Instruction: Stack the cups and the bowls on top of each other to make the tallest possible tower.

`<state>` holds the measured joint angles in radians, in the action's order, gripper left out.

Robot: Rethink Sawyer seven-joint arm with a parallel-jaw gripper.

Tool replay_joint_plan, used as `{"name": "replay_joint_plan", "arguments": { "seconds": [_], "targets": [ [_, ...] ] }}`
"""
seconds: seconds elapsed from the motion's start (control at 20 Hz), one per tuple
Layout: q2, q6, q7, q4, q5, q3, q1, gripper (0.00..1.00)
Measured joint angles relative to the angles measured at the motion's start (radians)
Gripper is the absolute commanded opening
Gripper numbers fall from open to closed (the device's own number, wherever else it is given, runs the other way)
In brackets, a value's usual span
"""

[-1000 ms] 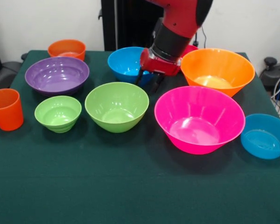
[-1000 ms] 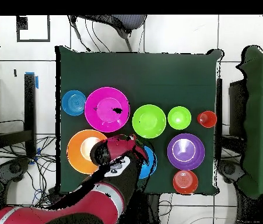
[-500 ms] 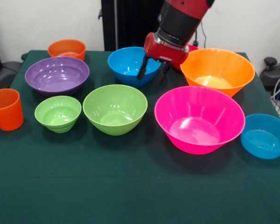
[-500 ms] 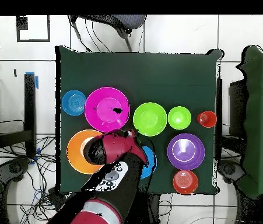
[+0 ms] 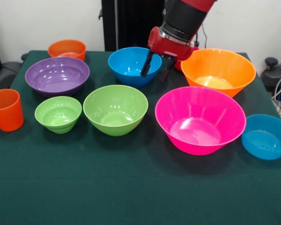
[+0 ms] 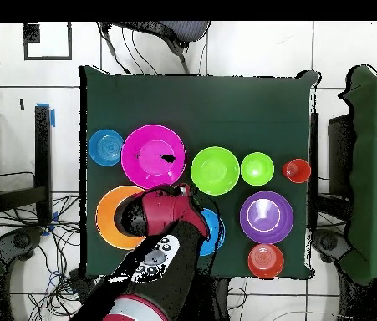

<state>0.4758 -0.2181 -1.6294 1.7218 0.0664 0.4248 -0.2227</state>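
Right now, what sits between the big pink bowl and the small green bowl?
The medium green bowl sits between the pink bowl and the small green bowl, with bare cloth either side. Both front and overhead views show it.

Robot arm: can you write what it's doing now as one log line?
gripper: open, empty, raised by blue bowl | medium green bowl: on table, unstacked | tower: not started
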Motion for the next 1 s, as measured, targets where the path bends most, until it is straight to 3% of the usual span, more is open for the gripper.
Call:
{"name": "replay_joint_plan", "arguments": {
  "seconds": [1.0],
  "targets": [
    [0.012,-0.015,0.0,-0.005,-0.04,-0.006,0.001,1.0]
  ]
}}
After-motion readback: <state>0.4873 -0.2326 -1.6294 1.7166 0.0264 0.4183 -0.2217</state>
